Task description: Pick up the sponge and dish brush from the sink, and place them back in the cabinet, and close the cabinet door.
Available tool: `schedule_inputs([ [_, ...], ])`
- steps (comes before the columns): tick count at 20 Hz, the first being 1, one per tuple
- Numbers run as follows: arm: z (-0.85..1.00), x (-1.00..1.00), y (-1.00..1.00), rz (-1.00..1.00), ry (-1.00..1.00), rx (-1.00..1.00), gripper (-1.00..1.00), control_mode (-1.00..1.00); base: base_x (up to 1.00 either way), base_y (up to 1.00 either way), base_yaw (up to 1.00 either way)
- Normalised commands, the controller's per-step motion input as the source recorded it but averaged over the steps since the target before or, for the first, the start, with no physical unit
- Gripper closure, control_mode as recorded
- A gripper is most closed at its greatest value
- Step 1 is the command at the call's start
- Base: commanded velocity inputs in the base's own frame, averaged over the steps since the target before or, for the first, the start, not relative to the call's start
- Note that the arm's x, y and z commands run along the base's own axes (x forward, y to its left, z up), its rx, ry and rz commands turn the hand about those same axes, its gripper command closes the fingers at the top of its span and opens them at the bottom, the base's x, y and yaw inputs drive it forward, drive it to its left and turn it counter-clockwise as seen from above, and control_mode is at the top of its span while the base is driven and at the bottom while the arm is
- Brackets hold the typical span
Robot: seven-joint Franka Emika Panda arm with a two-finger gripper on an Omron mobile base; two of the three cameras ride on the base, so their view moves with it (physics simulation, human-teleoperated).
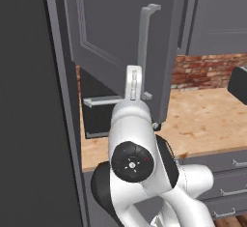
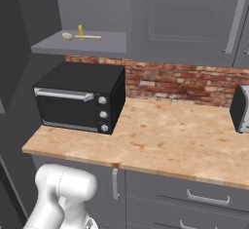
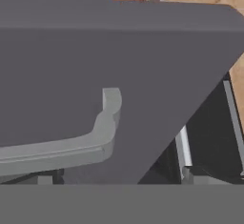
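Left base view, from the left: a tall dark unit fills the edge, then the open cabinet door (image 1: 120, 42) hangs swung out over the tabletop (image 1: 207, 120), its silver handle (image 1: 144, 47) upright near its free edge. Just below the handle's lower end sits the arm's white wrist, so the tool (image 1: 134, 83) is at the handle, but I cannot tell whether its fingers are apart or together. A black oven (image 1: 96, 110) stands behind the door, partly hidden by it.

Right base view, from the left: the cabinet (image 2: 82, 43) stands open, and on its grey shelf lie a small round cream brush (image 2: 67, 36) and, just beside it to the right, a thin yellow-edged sponge (image 2: 81, 33); whether they touch is too small to tell. The oven stands on the tabletop below the shelf. Brick wall runs behind, and a dark toaster (image 2: 240, 108) sits at the far right.

Hand view: the door's grey panel lies close up, its handle curving across the lower left, with the oven at lower right.
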Motion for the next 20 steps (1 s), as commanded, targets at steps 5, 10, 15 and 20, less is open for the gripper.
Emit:
schedule_inputs([
  [5, 0.05, 0.35, -0.35, -0.09, 0.03, 0.00, -1.00, -1.00, 0.00, 0.00, 0.00],
  [10, 0.04, 0.35, -0.37, -0.14, 0.04, 0.00, -1.00, -1.00, 0.00, 0.00, 0.00],
  [15, 0.03, 0.35, -0.37, -0.15, 0.01, 0.00, -1.00, -1.00, 0.00, 0.00, 0.00],
  [20, 0.03, 0.38, -0.36, -0.13, 0.00, 0.00, -1.00, -1.00, 0.00, 0.00, 0.00],
])
